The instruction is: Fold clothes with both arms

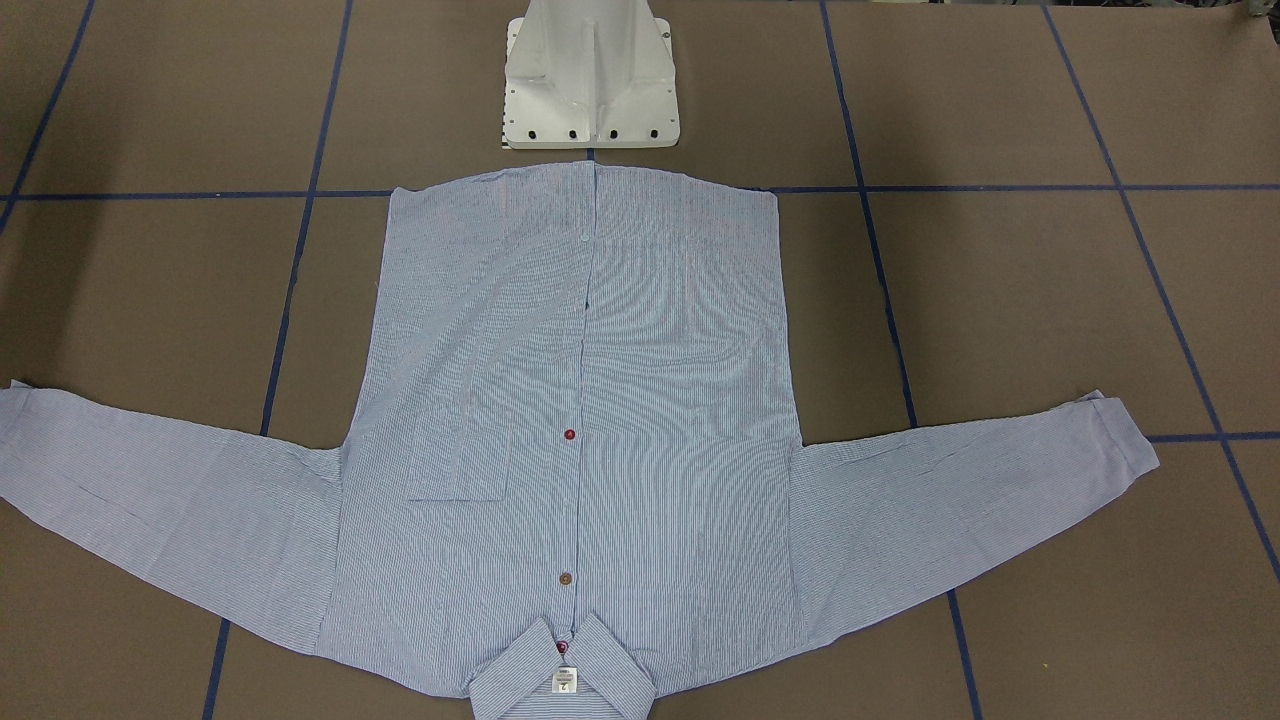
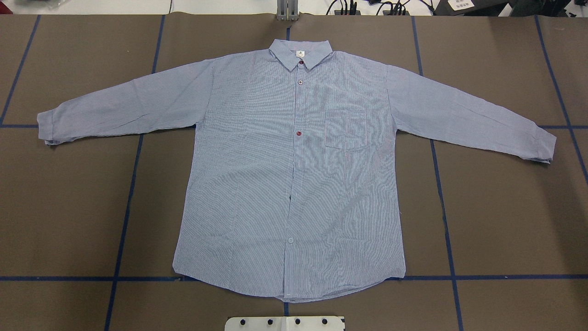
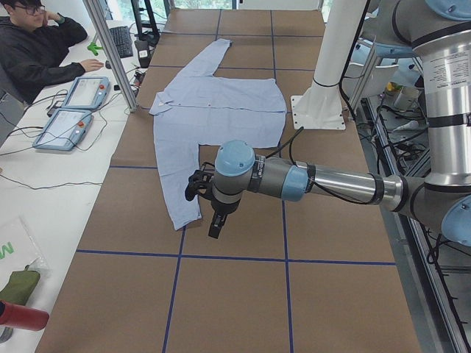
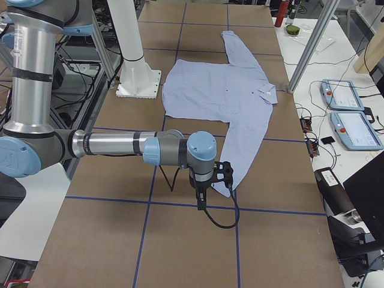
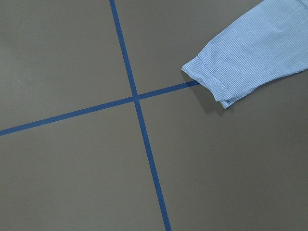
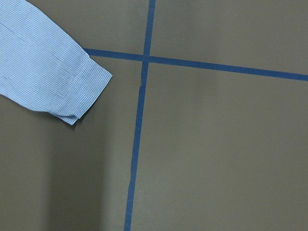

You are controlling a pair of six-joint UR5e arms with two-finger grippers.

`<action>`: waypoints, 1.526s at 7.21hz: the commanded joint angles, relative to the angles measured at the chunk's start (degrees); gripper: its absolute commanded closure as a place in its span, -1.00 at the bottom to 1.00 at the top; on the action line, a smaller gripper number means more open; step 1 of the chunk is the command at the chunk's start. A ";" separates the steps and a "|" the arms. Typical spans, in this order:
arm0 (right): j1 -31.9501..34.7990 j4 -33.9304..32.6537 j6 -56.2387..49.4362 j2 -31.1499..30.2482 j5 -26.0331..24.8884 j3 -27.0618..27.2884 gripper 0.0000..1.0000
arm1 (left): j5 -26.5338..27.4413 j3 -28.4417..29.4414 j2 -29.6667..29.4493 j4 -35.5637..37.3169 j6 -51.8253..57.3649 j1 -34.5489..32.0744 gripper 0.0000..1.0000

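Light-blue striped button-up shirt (image 2: 257,184): flat mid-frame, sleeves outstretched, staged for folding. Left black gripper (image 3: 215,220), right black gripper (image 4: 200,195): poised near sleeve ends; jaw opening cannot be told.

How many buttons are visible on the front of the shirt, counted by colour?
dark red buttons: 2
brownish button: 1
white button: 1
Total: 4 visible buttons on the shirt
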 commanded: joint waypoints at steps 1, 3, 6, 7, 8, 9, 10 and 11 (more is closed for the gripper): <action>0.00 0.30 -0.61 0.06 0.03 0.30 -1.00 | 0.02 -2.04 0.31 -0.44 0.09 -0.07 -1.00; 0.00 0.31 -0.79 0.49 0.29 3.27 -1.00 | 0.02 -6.17 0.66 -0.45 0.09 -0.07 -1.00; -0.09 6.15 0.08 1.55 0.47 5.66 -1.00 | 0.02 -7.51 -2.39 -0.53 -0.52 -0.50 -1.00; 0.00 10.11 0.43 1.20 0.30 5.58 -1.00 | 0.02 -7.51 -4.50 -0.62 -0.44 -2.77 -1.00; 0.00 11.89 1.65 1.81 0.56 5.14 -1.00 | 0.37 -7.34 -5.65 -2.01 -0.44 -3.66 -1.00; 0.00 12.00 4.19 2.42 0.73 5.57 -1.00 | 4.20 -6.21 -5.84 -5.68 -0.70 -3.76 -1.00; 0.00 12.34 4.56 2.43 1.08 5.05 -1.00 | 5.02 -4.54 -6.36 -6.59 -0.79 -3.76 -1.00; 0.00 12.52 5.00 2.69 3.26 5.05 -1.00 | 4.86 -3.83 -6.37 -7.47 -0.62 -3.76 -1.00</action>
